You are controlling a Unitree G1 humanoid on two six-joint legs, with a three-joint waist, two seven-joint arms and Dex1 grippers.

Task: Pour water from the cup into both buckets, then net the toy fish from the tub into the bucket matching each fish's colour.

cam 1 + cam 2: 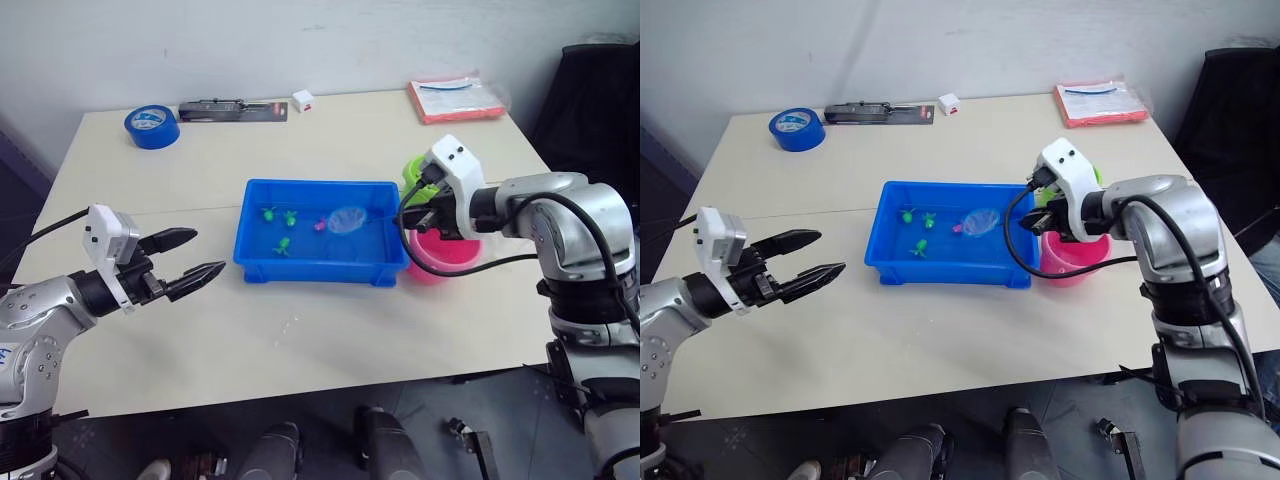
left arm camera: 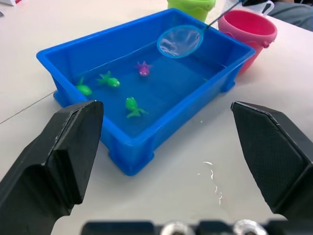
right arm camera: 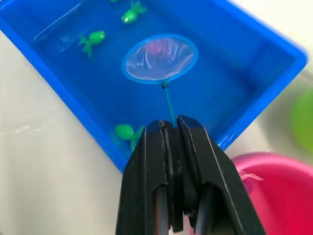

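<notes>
The blue tub [image 1: 318, 270] sits mid-table with water in it. Four green toy fish [image 1: 283, 244] and one pink fish [image 1: 320, 226] lie in it. My right gripper [image 3: 172, 123] is shut on the thin handle of the net [image 1: 346, 219]. Its blue hoop hangs tilted over the tub's right half, and the pink fish [image 3: 156, 47] shows through the mesh. The pink bucket [image 1: 445, 255] stands right of the tub, with the green bucket [image 1: 415, 170] behind it. My left gripper [image 1: 208, 252] is open and empty, left of the tub. The cup is partly in view beyond the pink bucket.
At the table's far edge lie a blue tape roll [image 1: 152, 126], a black tool pack [image 1: 232, 110], a small white box [image 1: 302, 100] and a red folder [image 1: 456, 99]. A dark chair [image 1: 600, 100] stands at the right. Water drops [image 1: 290, 325] mark the table in front of the tub.
</notes>
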